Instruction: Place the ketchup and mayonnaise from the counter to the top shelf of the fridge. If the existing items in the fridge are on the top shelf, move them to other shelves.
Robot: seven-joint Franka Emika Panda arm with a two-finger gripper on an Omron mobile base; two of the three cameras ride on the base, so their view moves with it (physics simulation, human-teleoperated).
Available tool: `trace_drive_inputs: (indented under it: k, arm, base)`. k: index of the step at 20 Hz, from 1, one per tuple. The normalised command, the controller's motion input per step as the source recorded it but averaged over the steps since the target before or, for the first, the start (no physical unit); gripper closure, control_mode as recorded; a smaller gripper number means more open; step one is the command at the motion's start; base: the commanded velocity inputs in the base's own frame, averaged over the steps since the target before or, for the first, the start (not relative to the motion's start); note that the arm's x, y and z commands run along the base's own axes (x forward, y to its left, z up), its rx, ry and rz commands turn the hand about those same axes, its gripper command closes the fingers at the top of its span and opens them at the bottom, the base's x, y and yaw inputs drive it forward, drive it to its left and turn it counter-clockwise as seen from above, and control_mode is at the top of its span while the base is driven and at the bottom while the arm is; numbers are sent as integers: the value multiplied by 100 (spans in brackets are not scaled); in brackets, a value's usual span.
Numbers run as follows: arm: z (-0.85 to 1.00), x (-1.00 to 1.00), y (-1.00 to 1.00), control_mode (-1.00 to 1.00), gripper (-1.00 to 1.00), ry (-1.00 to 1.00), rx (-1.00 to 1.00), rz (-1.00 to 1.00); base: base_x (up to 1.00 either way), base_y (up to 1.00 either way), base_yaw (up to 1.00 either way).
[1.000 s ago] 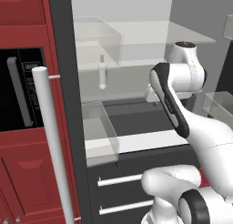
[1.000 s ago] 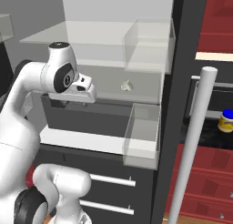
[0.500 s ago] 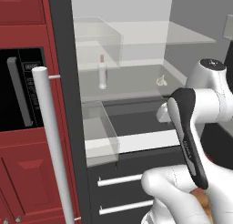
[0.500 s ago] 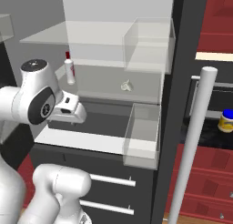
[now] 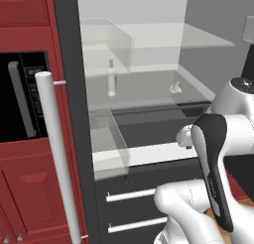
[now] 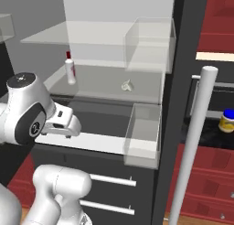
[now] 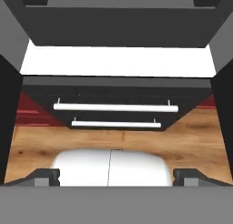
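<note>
Right base view: mayonnaise jar (image 6: 226, 121) on dark surface right of fridge. White bottle (image 5: 112, 78) with red cap upright on fridge shelf. Hand view: gripper (image 7: 116, 175) spread open, empty, facing drawer handles (image 7: 115, 108). Arm folded low before fridge.

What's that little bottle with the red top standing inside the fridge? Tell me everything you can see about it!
The little bottle is white and slim, with a red cap on a narrow neck, and looks like plastic. It stands upright on a clear glass shelf in the open fridge, toward the back on the side nearest the red cabinet. In the right base view it stands near the grey inner wall. Nothing touches it but the shelf beneath; a small pale object lies apart on the same shelf. Any label is too small to read.
</note>
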Motion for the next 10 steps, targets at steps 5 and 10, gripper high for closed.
trace_drive_inputs:
  k: [5,10]
  arm:
    - [0,0,0,100,-100,0,0,0]
    - [0,0,0,100,-100,0,0,0]
  base:
    - [-87,0,0]
    - [-100,0,0]
